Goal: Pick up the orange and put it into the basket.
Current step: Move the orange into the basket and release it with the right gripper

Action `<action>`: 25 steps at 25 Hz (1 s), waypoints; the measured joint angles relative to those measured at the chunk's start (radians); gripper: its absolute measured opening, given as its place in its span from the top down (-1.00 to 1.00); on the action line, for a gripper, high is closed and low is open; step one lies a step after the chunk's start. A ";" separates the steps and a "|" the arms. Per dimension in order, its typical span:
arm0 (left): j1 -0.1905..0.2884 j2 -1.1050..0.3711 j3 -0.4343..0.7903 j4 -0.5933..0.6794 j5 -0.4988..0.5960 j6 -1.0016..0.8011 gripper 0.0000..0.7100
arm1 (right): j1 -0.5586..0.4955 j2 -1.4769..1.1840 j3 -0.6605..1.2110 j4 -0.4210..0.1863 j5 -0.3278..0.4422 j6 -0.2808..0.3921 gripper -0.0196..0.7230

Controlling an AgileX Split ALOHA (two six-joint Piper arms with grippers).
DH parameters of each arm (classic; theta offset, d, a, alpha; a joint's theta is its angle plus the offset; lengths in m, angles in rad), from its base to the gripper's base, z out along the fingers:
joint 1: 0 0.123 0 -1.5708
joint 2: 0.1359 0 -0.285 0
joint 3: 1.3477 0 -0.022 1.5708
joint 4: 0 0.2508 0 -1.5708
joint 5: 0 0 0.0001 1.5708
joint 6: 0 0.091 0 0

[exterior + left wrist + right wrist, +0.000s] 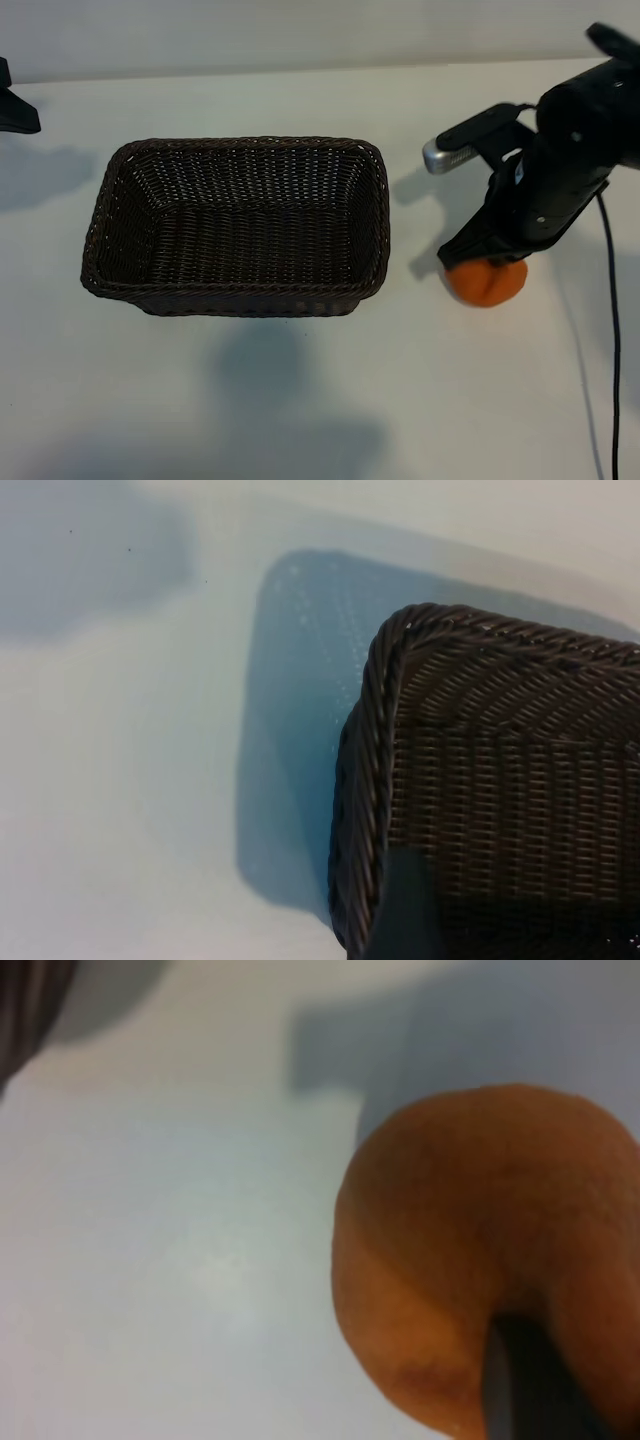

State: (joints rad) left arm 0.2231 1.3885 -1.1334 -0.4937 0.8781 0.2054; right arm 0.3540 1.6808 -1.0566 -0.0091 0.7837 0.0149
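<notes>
Orange (487,282) is held just above the table (300,400) at near right, well apart from the basket (240,290), right gripper (487,262) down over it, fingers closed in on its sides; looks gripped, just being lifted. Likely soft, light, round with dimpled skin; could roll or slip, so squeeze across the widest middle. Basket is center-left, empty as seen. Left gripper (15,105) parked far left at the table edge, fingers wide open, holding nothing.

A lumpy bright orange (487,282) is held just above the table right of the empty, upright dark wicker basket (236,290).
</notes>
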 joint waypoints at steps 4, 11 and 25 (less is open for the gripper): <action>0.000 0.000 0.000 0.000 0.000 0.001 -0.66 | 0.000 -0.071 -0.001 -0.007 0.030 0.000 0.69; 0.000 0.000 0.000 -0.003 0.000 0.002 -0.66 | 0.000 -0.123 -0.119 -0.007 0.124 0.001 0.69; 0.000 0.000 0.000 -0.049 0.002 0.025 -0.66 | 0.007 -0.104 -0.260 0.254 0.108 -0.161 0.69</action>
State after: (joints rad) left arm 0.2231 1.3885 -1.1334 -0.5428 0.8801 0.2301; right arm 0.3606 1.5770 -1.3170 0.2451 0.8913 -0.1460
